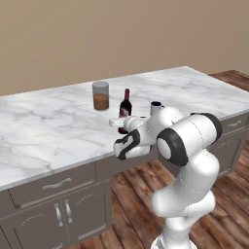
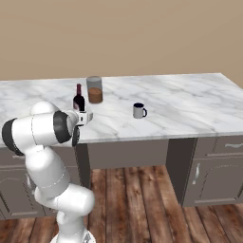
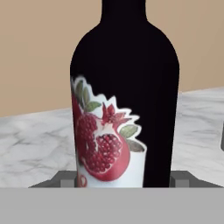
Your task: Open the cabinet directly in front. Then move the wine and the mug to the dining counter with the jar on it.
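The wine (image 3: 124, 87), a dark bottle with a red-and-white label, stands upright between my fingertips. My gripper (image 3: 124, 179) is shut on its lower body, one tip at each side. The bottle (image 1: 126, 104) is over the dining counter (image 1: 48, 131), just in front of the jar (image 1: 100, 96). My hand (image 1: 124, 121) hides its base, so I cannot tell whether it rests on the marble. The mug (image 1: 155, 107) stands on the counter to the right of the wine. From the other side I see wine (image 2: 79, 99), gripper (image 2: 84, 116), jar (image 2: 94, 89) and mug (image 2: 139, 110). The cabinet is out of view.
The marble counter (image 2: 190, 104) stretches wide to both sides. Dark drawers and doors (image 1: 58, 204) with silver handles sit under it. Wooden floor (image 2: 142, 199) lies around my base, and a plain tan wall rises behind the counter.
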Tool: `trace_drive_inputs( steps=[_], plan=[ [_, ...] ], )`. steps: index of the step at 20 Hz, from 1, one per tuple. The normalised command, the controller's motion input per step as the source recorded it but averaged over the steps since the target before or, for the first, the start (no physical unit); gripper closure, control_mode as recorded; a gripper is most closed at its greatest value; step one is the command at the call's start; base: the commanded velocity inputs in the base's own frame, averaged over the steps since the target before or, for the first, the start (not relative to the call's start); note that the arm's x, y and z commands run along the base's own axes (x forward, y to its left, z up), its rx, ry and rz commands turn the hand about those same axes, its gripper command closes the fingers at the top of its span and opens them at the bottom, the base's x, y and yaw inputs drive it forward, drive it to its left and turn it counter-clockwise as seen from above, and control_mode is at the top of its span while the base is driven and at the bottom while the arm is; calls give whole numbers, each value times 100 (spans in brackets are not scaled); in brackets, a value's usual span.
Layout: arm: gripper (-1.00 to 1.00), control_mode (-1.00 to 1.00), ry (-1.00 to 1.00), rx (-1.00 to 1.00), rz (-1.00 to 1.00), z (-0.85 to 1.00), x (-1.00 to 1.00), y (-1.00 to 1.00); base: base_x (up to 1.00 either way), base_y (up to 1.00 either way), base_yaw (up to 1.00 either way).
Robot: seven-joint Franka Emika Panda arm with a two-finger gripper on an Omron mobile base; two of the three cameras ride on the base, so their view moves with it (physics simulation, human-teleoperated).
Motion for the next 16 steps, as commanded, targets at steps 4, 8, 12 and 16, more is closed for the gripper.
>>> trace_drive_inputs(
  steps=[4, 8, 12, 16],
  plan=[
    [100, -100, -11, 1, 0, -11, 37, 0, 0, 0, 0],
    [100, -100, -15, 0, 0, -21, 26, 0, 0, 0, 0],
    [100, -100, -12, 0, 0, -21, 14, 0, 0, 0, 0],
    [100, -100, -12, 1, 0, -37, 1, 0, 0, 0, 0]
  ],
)
